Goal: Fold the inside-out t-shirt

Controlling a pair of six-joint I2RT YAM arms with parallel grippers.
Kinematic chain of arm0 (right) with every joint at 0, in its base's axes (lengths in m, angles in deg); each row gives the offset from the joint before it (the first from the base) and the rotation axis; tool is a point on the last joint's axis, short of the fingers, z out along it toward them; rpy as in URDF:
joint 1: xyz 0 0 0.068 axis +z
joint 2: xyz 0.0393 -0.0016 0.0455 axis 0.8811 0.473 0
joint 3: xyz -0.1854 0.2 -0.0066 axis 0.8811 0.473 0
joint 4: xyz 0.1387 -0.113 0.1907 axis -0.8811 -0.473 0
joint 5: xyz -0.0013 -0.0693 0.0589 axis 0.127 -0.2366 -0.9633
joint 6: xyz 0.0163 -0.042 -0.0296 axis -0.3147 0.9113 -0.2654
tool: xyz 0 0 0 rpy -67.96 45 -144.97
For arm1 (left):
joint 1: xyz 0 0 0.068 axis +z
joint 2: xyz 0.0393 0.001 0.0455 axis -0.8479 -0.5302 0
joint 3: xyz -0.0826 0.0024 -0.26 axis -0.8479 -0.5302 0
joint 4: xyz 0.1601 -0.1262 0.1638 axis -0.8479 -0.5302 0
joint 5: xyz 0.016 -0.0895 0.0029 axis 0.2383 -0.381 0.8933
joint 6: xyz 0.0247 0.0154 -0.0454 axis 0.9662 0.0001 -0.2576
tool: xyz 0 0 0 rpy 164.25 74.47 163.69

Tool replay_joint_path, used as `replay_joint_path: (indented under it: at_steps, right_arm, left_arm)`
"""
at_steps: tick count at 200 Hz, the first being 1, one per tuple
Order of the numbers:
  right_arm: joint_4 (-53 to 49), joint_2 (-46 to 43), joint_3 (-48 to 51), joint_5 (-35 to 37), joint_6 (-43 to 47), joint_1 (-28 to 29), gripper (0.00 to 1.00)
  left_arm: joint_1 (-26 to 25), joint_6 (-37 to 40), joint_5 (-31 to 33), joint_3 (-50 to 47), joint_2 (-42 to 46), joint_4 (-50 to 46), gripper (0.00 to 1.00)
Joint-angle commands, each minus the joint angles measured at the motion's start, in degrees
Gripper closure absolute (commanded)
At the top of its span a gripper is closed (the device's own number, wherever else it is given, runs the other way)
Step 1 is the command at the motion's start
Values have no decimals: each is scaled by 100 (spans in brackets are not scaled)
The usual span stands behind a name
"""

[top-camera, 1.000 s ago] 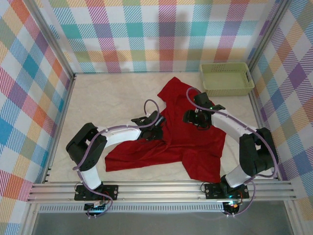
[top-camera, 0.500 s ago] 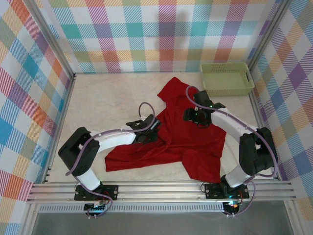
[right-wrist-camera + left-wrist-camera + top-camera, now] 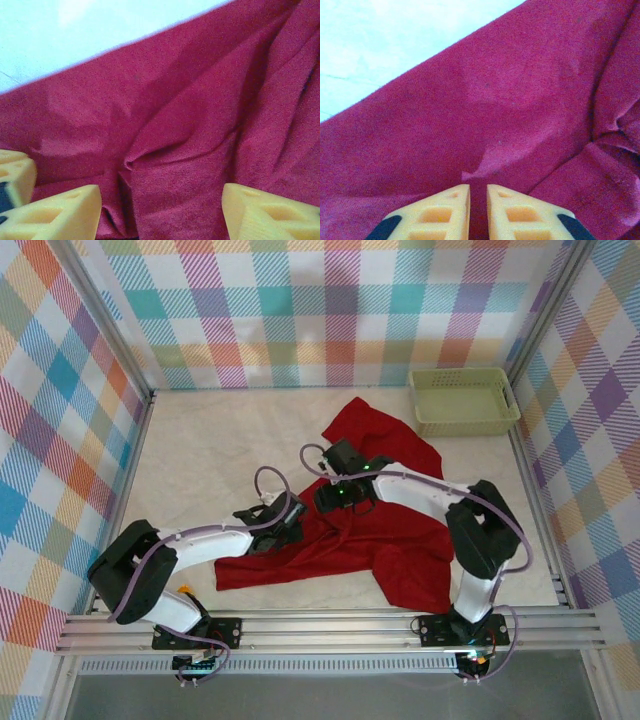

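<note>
Overhead view: the t-shirt (image 3: 400, 540) lies rumpled on the table (image 3: 220, 440), from the middle across toward the right edge. One lobe reaches up near the basket (image 3: 463, 400) in the far right corner. Another spreads toward the near edge.

Both my arms reach in over the shirt's left part. My left gripper (image 3: 285, 530) sits at the cloth's left border, and my right gripper (image 3: 335, 502) is just beyond it, toward the far edge.

Left wrist view: my left gripper (image 3: 478, 187) has its jaws drawn almost together. A small raised ridge of red cloth runs into the narrow gap, but I judge the gripper to be only hovering over the shirt.

Right wrist view: my right gripper (image 3: 160, 192) stands wide apart over a bunched crease and grips nothing.

Progress: no clean fold is visible. The outline is irregular, the edges are uneven and creases cross the fabric. I judge the work to be at an early stage of gathering and straightening. Flattening the cloth and making every fold remain to be done.
</note>
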Motion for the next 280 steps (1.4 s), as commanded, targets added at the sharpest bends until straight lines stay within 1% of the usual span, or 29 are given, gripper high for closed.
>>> replay_joint_path:
  at_steps: [1, 10, 26, 57, 68, 83, 99, 111, 131, 154, 157, 168, 204, 224, 242, 273, 280]
  right_arm:
    - [-339, 245, -310, 188, 42, 50, 38]
    - [-366, 324, -347, 261, 2, 54, 42]
    - [-432, 455, -420, 387, -12, 59, 51]
    - [-441, 489, -415, 744, -85, 29, 83]
    - [-392, 414, -358, 813, -156, -38, 91]
    - [-234, 237, -180, 641, -254, -193, 100]
    - [-46, 55, -2, 427, -317, -321, 100]
    - [47, -58, 106, 407, -384, -375, 100]
    - [312, -260, 347, 102, -552, -521, 100]
    - [669, -514, 674, -355, -773, -731, 100]
    - [689, -536, 701, -404, -789, -759, 100]
    - [780, -597, 794, -558, -850, -839, 100]
    - [1310, -831, 1206, -1316, -1002, -1111, 100]
    - [1566, -941, 1312, -1657, -1002, -1110, 100]
    - [1722, -962, 1353, -1824, -1072, -1110, 100]
    - [1691, -892, 1301, -1656, -1078, -1107, 100]
    - [1689, -876, 1277, -1655, -1078, -1105, 100]
  left_arm:
    - [49, -210, -66, -171, 142, 388, 80]
    - [41, -198, -135, -184, 116, 459, 78]
    - [42, -136, -270, -161, 69, 567, 74]
    - [37, 149, -612, 30, -1, 766, 62]
    - [0, 247, -647, 149, -26, 745, 59]
    - [-54, 359, -653, 282, -81, 730, 54]
    - [-91, 417, -684, 364, -183, 732, 49]
    - [-100, 444, -765, 439, -306, 743, 46]
    - [-120, 477, -983, 625, -599, 851, 44]
    - [-149, 467, -1064, 816, -876, 922, 44]
    - [-148, 456, -1055, 833, -896, 932, 45]
    - [-148, 454, -1013, 852, -942, 980, 51]
    - [-137, 609, -761, 1013, -1076, 706, 82]
    - [-76, 607, -693, 952, -1051, 682, 93]
    - [-22, 572, -645, 858, -934, 723, 96]
    - [-22, 708, -437, 903, -684, 601, 96]
    - [-39, 784, -456, 951, -673, 585, 95]
